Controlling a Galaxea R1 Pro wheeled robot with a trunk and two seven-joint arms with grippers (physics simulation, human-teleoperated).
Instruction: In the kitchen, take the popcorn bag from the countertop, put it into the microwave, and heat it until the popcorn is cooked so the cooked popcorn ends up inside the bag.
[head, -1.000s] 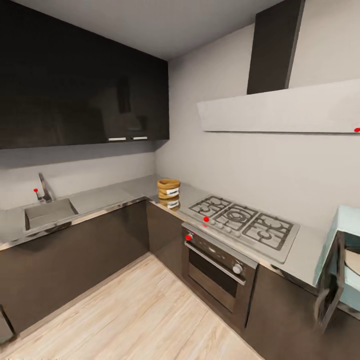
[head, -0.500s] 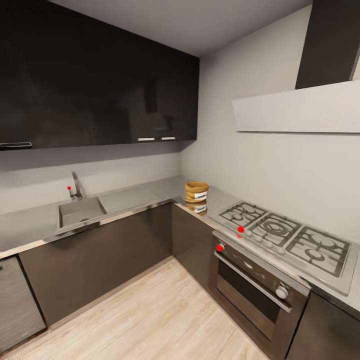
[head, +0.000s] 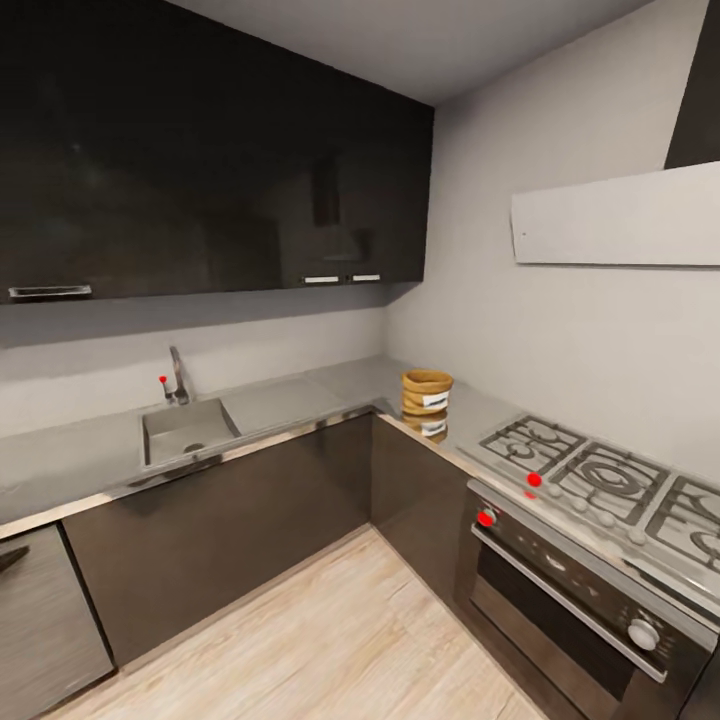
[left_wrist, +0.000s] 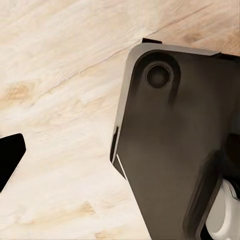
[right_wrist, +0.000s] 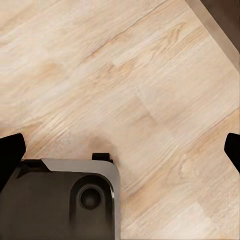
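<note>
An L-shaped kitchen with a grey brushed-steel countertop (head: 290, 395) lies ahead, and the small tan-orange burlap popcorn bag (head: 426, 391) stands in its far corner, left of the gas hob (head: 600, 480). I'd drive in squarely, stopping within arm's reach before lifting an arm. Right gripper (right_wrist: 120, 150) hangs spread over the wood floor (right_wrist: 125, 75); the left hangs over it too.

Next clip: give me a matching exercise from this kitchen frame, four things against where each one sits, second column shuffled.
Things:
1. popcorn bag
2. sink
3. oven
4. gas hob

Places:
A. under the gas hob, below the worktop
B. on the countertop near the inner corner
C. set into the worktop on the right run
D. set into the worktop on the left run, by the tap

Pairs: 1-B, 2-D, 3-A, 4-C
</note>
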